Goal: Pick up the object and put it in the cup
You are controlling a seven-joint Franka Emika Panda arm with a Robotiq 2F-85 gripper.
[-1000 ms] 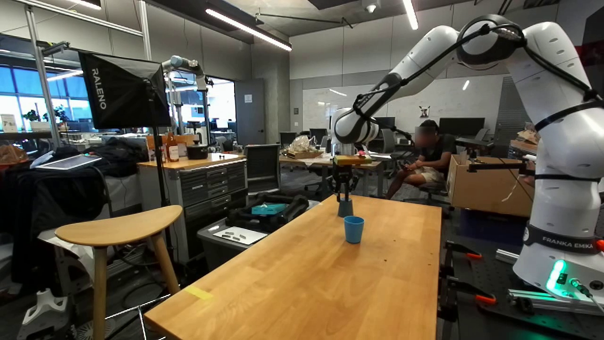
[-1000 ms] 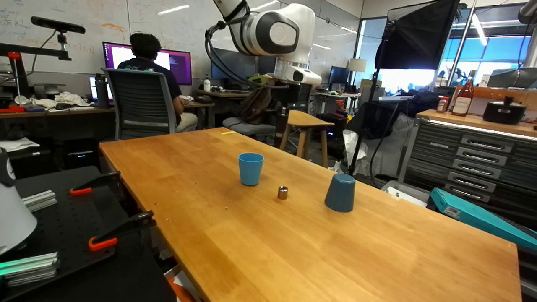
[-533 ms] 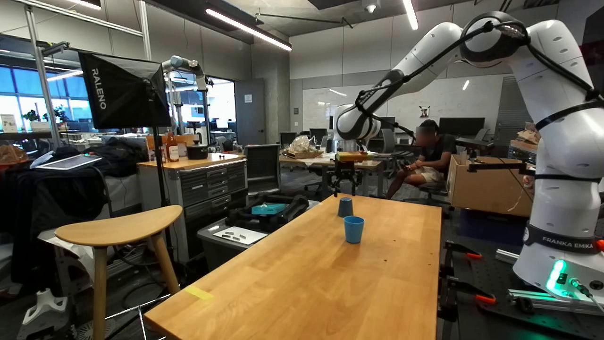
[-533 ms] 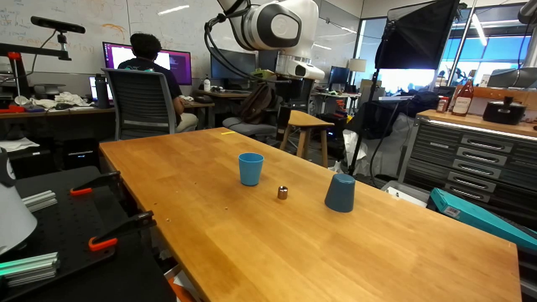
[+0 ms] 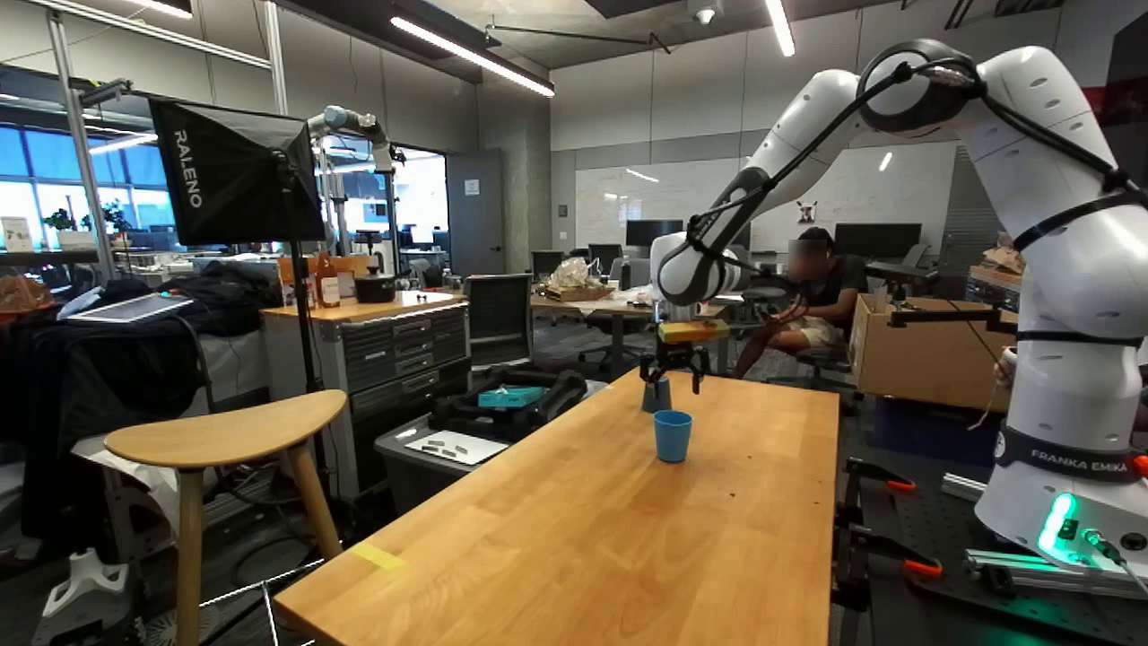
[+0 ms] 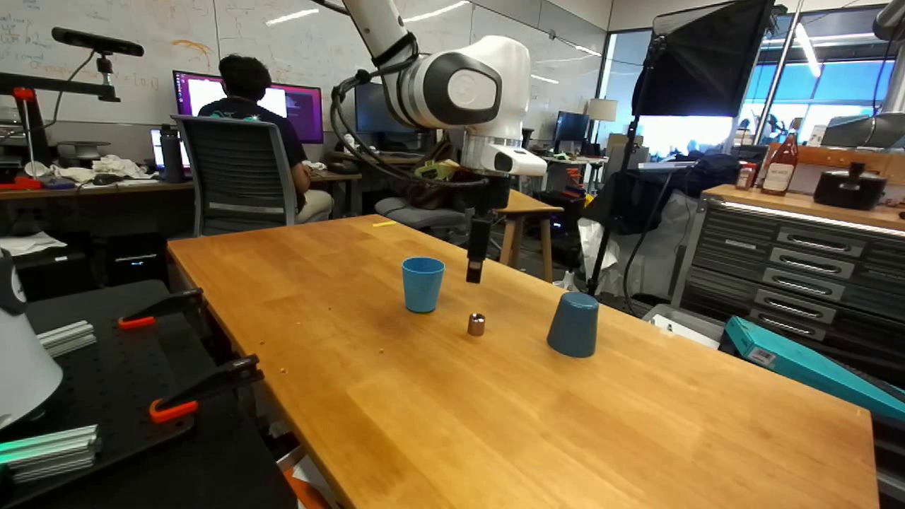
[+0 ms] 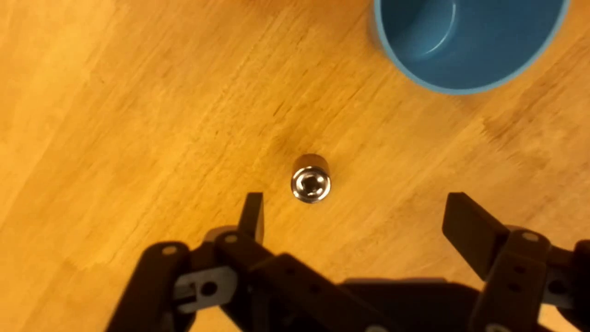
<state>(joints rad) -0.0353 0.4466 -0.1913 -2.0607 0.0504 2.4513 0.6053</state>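
The object, a small shiny metal cylinder (image 7: 311, 183), stands upright on the wooden table; an exterior view shows the same cylinder (image 6: 476, 325) between two cups. The cup, bright blue and upright, stands close to it in both exterior views (cup (image 5: 673, 437), cup (image 6: 423, 285)); the wrist view looks into part of its open top (image 7: 470, 46). My gripper (image 7: 355, 198) hangs above the table, open wide with nothing between its fingers. The cylinder lies ahead of the fingertips, nearer the left finger (image 7: 252, 214). It cannot be made out in an exterior view behind the gripper (image 5: 673, 384) and cup.
A darker blue-grey cup (image 6: 573, 325) stands upside down on the table (image 6: 438, 396), on the cylinder's far side from the bright cup. Clamps (image 6: 205, 389) grip the robot's black plate beside the table. A stool (image 5: 229, 429) and a softbox lamp (image 5: 238, 170) stand off the table.
My gripper's fingers have spread from partly open to wide apart. The arm rose slightly, then came down toward the table near the cylinder. The cups and cylinder have not moved.
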